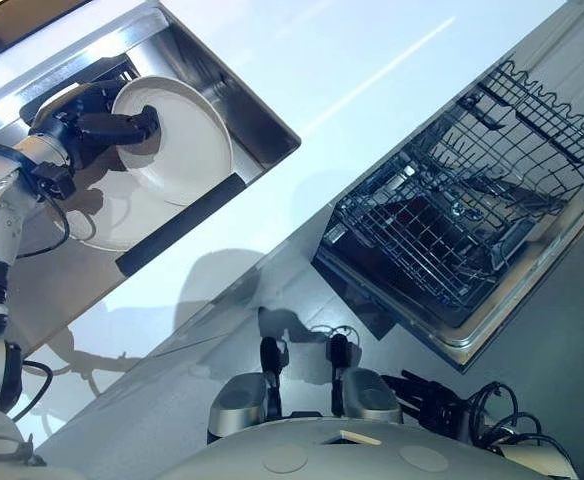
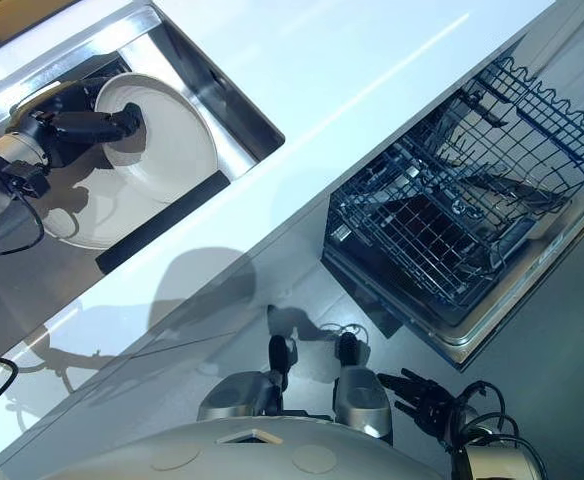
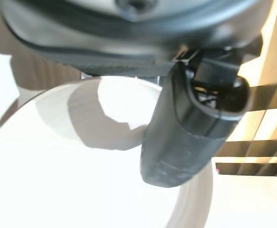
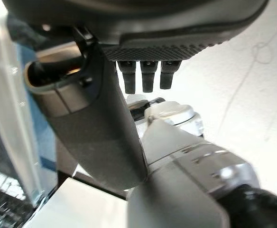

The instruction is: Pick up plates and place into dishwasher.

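The far side of the white plate (image 1: pixel 177 140) sat against the left hand (image 1: pixel 92 125), so the fingers behind it were hidden; what showed was the dark thumb (image 3: pixel 190 128) laid across the plate's face, pinching the rim. The lower edge of the plate blended into pale shapes in the sink (image 1: pixel 242 100), possibly another dish beneath it, though that could not be made out. The plate itself was round, plain white and glossy, with a shallow well and a broad rim, held tilted up on edge inside the steel sink, above its floor. A dark strip (image 1: pixel 177 225) lay along the sink's near edge. The white surface (image 1: pixel 372 70) ran beside the sink, and beyond the surface from the sink stood the open dishwasher (image 1: pixel 472 310) with its dark wire rack (image 1: pixel 452 200) pulled out. The right hand (image 2: pixel 422 400) hung low, well apart from the sink, its fingers (image 4: pixel 148 76) relaxed and holding nothing.
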Controlling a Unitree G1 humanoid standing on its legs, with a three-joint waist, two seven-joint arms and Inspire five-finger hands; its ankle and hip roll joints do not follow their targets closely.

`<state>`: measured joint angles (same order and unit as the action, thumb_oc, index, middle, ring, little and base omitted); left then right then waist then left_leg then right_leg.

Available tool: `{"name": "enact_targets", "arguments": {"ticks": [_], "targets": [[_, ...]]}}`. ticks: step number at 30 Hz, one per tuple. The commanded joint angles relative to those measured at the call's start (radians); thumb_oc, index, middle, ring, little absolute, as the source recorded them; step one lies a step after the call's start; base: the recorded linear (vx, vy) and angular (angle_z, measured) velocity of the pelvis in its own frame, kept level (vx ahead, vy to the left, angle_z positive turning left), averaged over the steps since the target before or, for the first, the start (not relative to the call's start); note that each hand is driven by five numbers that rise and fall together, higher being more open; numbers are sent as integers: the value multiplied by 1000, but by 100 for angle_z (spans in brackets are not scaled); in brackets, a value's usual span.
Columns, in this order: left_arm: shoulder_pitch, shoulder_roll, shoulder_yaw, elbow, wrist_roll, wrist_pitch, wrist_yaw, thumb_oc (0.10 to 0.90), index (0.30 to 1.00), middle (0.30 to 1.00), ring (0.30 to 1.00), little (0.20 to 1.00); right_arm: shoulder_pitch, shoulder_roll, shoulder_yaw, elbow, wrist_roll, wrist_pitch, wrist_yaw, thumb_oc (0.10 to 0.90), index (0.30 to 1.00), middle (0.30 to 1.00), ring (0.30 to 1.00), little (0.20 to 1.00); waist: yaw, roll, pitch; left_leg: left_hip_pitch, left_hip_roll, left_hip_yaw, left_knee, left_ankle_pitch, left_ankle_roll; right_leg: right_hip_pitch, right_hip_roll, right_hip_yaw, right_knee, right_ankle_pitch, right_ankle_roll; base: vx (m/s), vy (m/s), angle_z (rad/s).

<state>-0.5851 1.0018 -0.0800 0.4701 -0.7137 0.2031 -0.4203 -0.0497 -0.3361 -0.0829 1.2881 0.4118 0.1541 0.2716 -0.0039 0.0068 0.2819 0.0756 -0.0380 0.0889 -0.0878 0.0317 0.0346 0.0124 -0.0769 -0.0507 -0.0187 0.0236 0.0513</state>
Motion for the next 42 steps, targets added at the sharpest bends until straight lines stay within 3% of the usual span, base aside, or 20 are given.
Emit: {"name": "enact_targets", "arguments": {"ticks": [1, 10, 12, 14, 16, 20, 23, 26, 28, 31, 34, 36, 38, 40, 42], "targets": [[-102, -10, 37, -67, -92, -104, -51, 100, 300, 300, 300, 200, 58, -64, -6, 28, 18, 6, 2, 800, 900, 900, 900, 900, -18, 78, -123, -46, -93, -57, 111, -145, 53, -82, 53, -2, 175, -132, 47, -15, -36, 3], [-97, 9, 64, -53, -54, -184, 21, 100, 300, 300, 300, 200, 68, -52, -7, 15, 67, -6, -6, 800, 900, 900, 900, 900, -16, 74, -143, -24, -88, -68, 86, -139, 48, -57, 66, -3, 157, -138, 39, -36, -52, 1], [-89, 18, 95, -49, -4, -246, 144, 100, 300, 300, 300, 200, 74, -44, -9, -12, 99, -45, -11, 800, 900, 900, 900, 900, -14, 69, -152, -19, -86, -75, 78, -136, 45, -45, 73, -1, 144, -139, 33, -62, -109, -2], [-65, 23, 130, -54, 54, -316, 241, 100, 300, 300, 300, 200, 81, -39, 4, -52, 29, -125, -28, 800, 900, 900, 900, 900, -13, 66, -158, -14, -83, -77, 73, -135, 43, -36, 77, -2, 133, -139, 29, -57, -99, -1], [-23, 29, 177, -78, 130, -384, 331, 100, 300, 300, 300, 200, 92, -36, 43, -144, -26, -175, -18, 800, 900, 900, 900, 900, -11, 60, -161, -13, -80, -81, 69, -131, 40, -27, 81, -2, 121, -138, 23, -82, -107, -2], [76, 41, 250, -146, 257, -508, 457, 100, 300, 300, 300, 200, 132, -7, 90, -408, 57, -180, 2, 800, 900, 900, 900, 900, -17, 48, -166, -8, -72, -86, 57, -123, 33, -14, 89, -10, 107, -142, 13, -97, -113, 3], [118, 33, 265, -219, 344, -550, 545, 100, 300, 300, 300, 200, 170, 11, 104, -619, 87, -190, -7, 800, 900, 900, 900, 900, -30, 43, -173, 1, -64, -84, 35, -111, 25, -2, 95, -18, 96, -144, 8, -77, -101, 9], [156, 25, 273, -287, 423, -578, 635, 100, 300, 300, 300, 200, 216, 20, 133, -833, 16, -160, 6, 800, 900, 900, 900, 900, -50, 37, -179, 9, -56, -75, 26, -105, 18, 4, 98, -20, 91, -146, 7, -68, -85, 3], [175, 31, 270, -315, 498, -607, 694, 100, 300, 300, 300, 200, 233, -16, 153, -928, -45, -111, 114, 800, 900, 900, 900, 900, -60, 33, -182, 11, -52, -67, 23, -102, 14, 6, 98, -22, 88, -148, 7, -73, -88, -1], [183, 59, 241, -334, 534, -668, 756, 100, 300, 300, 300, 200, 236, -115, 167, -1067, 54, -14, 353, 800, 900, 900, 900, 900, -64, 23, -188, 16, -45, -58, 21, -101, 7, 15, 101, -26, 82, -152, 4, -47, -91, -1], [204, 53, 204, -361, 602, -732, 834, 100, 300, 300, 300, 200, 199, -203, 147, -1188, 240, 12, 412, 800, 900, 900, 900, 900, -61, 14, -196, 23, -40, -60, 17, -97, 1, 23, 102, -34, 78, -152, 0, -22, -85, 0], [234, 28, 195, -389, 711, -749, 919, 100, 300, 300, 300, 200, 161, -241, 107, -1261, 337, -25, 350, 800, 900, 900, 900, 900, -62, 12, -202, 26, -37, -60, 15, -96, 0, 26, 103, -35, 80, -153, -3, -13, -66, 0], [279, -16, 204, -405, 782, -779, 971, 100, 300, 300, 300, 200, 113, -243, 25, -1334, 349, -114, 195, 800, 900, 900, 900, 900, -67, 12, -207, 29, -34, -57, 15, -97, 2, 25, 105, -32, 83, -154, -5, -8, -47, 0], [323, -79, 219, -437, 848, -789, 1004, 100, 300, 300, 300, 200, 82, -227, -48, -1367, 171, -261, 0, 800, 900, 900, 900, 900, -74, 16, -209, 33, -33, -53, 17, -102, 5, 26, 108, -24, 89, -157, -6, -16, -27, -2], [364, -142, 237, -490, 900, -765, 1012, 100, 300, 300, 300, 200, 71, -217, -110, -1412, -128, -411, -242, 800, 900, 900, 900, 900, -80, 23, -209, 28, -31, -47, 23, -100, 9, 20, 114, -12, 93, -151, -11, -29, -5, -10]]}}
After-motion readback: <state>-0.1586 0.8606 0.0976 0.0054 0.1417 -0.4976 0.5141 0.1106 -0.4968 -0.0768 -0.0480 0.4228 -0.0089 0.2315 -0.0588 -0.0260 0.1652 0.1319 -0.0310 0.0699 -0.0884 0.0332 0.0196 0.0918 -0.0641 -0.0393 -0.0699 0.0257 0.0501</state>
